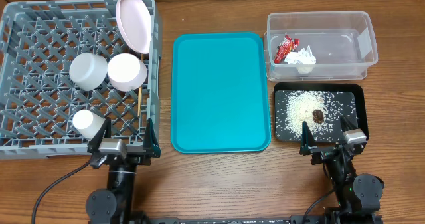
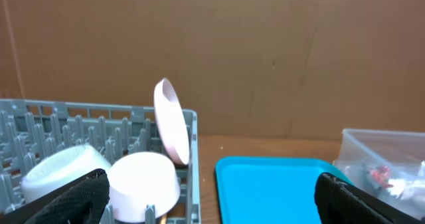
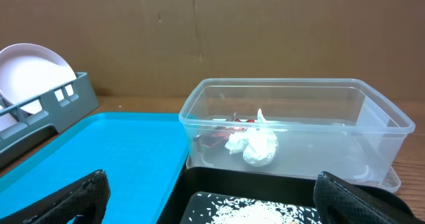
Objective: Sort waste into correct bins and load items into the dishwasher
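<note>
The grey dish rack (image 1: 40,44) holds an upright white plate (image 1: 135,21), a pinkish-white bowl (image 1: 126,71), a white bowl (image 1: 88,70), a white cup (image 1: 88,121) and chopsticks (image 1: 141,101). The clear tub (image 1: 368,34) holds the red-and-white wrapper (image 1: 287,46) and the napkin (image 1: 302,56). The black tray (image 1: 355,98) holds rice (image 1: 302,108) and a brown morsel (image 1: 318,115). My left gripper (image 1: 123,141) is open and empty at the rack's near right corner. My right gripper (image 1: 327,139) is open and empty at the black tray's near edge.
An empty teal tray (image 1: 219,91) lies between the rack and the bins. It also shows in the left wrist view (image 2: 272,184) and the right wrist view (image 3: 119,151). Both arm bases stand at the table's front edge.
</note>
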`<state>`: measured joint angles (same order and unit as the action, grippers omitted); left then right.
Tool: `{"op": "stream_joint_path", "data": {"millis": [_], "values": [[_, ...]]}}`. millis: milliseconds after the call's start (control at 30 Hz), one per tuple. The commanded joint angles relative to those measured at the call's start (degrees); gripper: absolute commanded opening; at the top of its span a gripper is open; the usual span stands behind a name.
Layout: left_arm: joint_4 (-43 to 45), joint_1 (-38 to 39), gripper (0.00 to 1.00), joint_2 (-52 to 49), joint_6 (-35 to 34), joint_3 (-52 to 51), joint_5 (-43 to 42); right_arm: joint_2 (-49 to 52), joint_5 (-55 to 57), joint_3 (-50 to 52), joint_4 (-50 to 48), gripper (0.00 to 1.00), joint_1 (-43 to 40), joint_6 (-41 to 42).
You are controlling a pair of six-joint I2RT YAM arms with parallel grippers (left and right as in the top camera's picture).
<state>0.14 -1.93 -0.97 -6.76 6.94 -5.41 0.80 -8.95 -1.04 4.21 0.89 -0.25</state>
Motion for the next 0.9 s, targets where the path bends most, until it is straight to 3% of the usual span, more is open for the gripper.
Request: {"op": "stream_joint_path", "data": {"millis": [0,200,367,867], "values": [[3.04,-0.28,1.00,0.79,3.17,-4.52,-0.17,-0.35,0.37,0.57,-0.22,1.00,0.11,-0.37],[3.10,-0.24,1.00,0.79,2.97,-6.67,-0.17,-0.35,0.35,0.57,-0.22,1.00,0.11,-0.39],[-4.00,-0.28,1.00,0.74,2.97,-6.67,-0.17,-0.35,0.35,0.57,-0.22,1.00,0.11,-0.39],[-4.20,-0.28,1.00,0.44,2.97,-6.64,0.02,-0.35,0.35,0.57,-0.22,1.00,0.11,-0.39]]}}
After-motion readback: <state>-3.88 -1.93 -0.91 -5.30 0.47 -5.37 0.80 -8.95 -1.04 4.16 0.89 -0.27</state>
